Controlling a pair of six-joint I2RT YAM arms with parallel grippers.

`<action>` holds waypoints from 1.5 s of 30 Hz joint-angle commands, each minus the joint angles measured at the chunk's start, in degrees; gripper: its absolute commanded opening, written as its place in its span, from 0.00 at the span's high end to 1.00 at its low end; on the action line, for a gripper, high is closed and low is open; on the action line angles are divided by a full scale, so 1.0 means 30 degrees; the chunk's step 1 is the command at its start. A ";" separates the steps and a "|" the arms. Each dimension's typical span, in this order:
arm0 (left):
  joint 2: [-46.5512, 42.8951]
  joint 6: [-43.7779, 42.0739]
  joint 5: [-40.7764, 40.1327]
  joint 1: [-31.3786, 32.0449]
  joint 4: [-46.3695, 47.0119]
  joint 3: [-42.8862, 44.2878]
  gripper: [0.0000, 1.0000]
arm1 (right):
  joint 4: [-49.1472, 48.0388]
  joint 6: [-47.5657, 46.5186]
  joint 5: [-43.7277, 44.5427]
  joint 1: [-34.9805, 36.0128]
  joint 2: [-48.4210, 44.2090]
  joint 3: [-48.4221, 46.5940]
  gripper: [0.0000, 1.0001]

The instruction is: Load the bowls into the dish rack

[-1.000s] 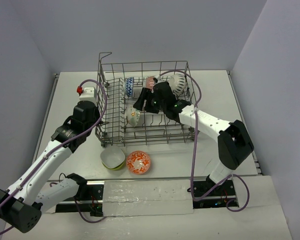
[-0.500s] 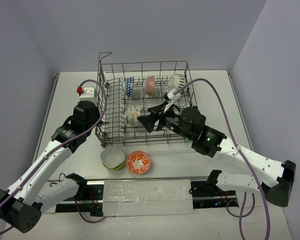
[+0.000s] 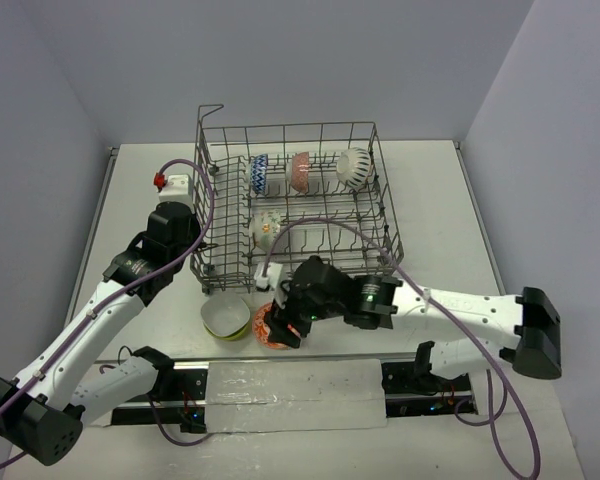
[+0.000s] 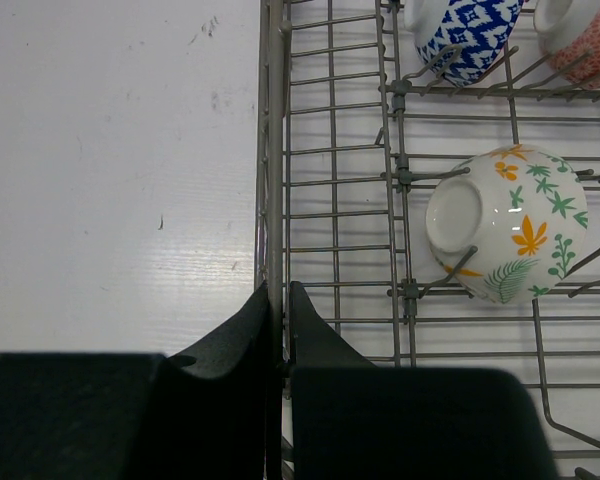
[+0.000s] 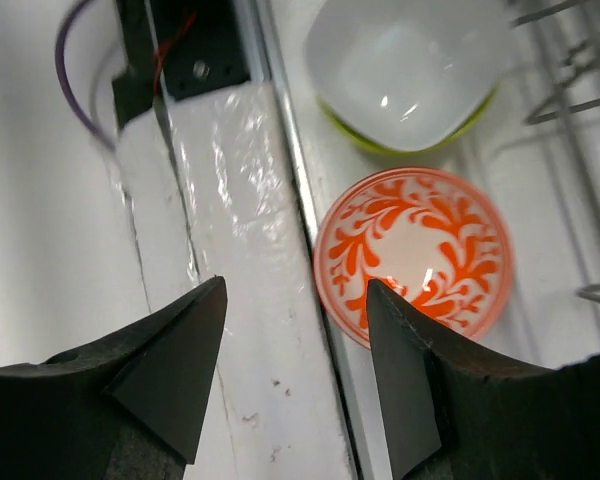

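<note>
The left gripper (image 3: 200, 247) (image 4: 277, 292) sits where it was a second ago, its jaws pressed together on the left rim wire of the dish rack (image 3: 285, 128) (image 4: 270, 150). Inside the rack, the yellow-floral bowl (image 3: 265, 231) (image 4: 510, 225) lies on its side among the tines of the front row. Along the back row stand the blue-white bowl (image 3: 259, 173) (image 4: 465, 35), a pinkish-red speckled bowl (image 3: 300, 171) (image 4: 580, 35) and the white bowl with dark marks (image 3: 354, 167); none has moved.

On the white surface (image 3: 430, 200) in front of the rack, the lime-green bowl (image 3: 225, 316) (image 5: 405, 70) and the red-orange patterned bowl (image 3: 268, 335) (image 5: 412, 255) rest upright, side by side, as before.

The right gripper (image 3: 280, 322) (image 5: 295, 285) has changed most. A second ago it was inside the rack by the speckled bowl; now it hangs in front of the rack over the near edge of the red-orange bowl, jaws apart and holding nothing.
</note>
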State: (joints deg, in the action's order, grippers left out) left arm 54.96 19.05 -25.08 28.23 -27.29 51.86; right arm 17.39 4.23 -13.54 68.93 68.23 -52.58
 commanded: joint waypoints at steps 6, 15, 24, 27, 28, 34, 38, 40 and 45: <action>-0.0272 -0.0461 -0.0808 -0.0181 0.0014 0.0030 1.00 | 0.1502 -0.1670 0.2871 0.1868 0.4266 -0.1693 0.35; -0.0126 -0.0519 -0.0781 -0.0239 0.0014 0.0058 1.00 | -0.0317 -0.1497 0.1965 0.1839 0.7285 -0.1839 0.34; -0.0302 -0.0549 -0.0458 -0.0239 0.0073 0.0000 1.00 | 0.0123 -0.1439 0.1818 0.1839 0.9220 -0.2747 0.73; -0.0361 -0.0549 -0.0370 -0.0239 0.0073 0.0029 1.00 | 0.0035 -0.0737 0.1701 0.1839 0.9250 -0.2777 0.88; -0.0390 -0.0549 -0.0370 -0.0239 0.0044 0.0029 1.00 | 0.0005 -0.0649 0.1672 0.1839 0.9163 -0.2777 0.95; -0.0478 -0.0549 -0.0312 -0.0239 0.0073 0.0029 1.00 | 0.0502 -0.0209 0.0941 0.1839 0.8258 -0.2719 1.00; -0.0508 -0.0549 -0.0253 -0.0239 0.0073 0.0000 1.00 | 0.1087 0.0199 0.0822 0.1868 0.7202 -0.2601 1.00; -0.0537 -0.0549 -0.0282 -0.0239 0.0073 0.0000 1.00 | 0.1848 0.0406 0.0618 0.1868 0.6443 -0.2602 1.00; -0.0508 -0.0549 -0.0195 -0.0239 0.0044 0.0059 1.00 | 0.2086 0.1078 -0.0700 0.1839 0.3747 -0.2220 1.00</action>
State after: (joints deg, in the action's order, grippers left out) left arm 54.87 19.18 -25.32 27.97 -27.29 51.86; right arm 23.97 5.50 -12.43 74.11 86.65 -58.43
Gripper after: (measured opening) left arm 0.115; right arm 0.057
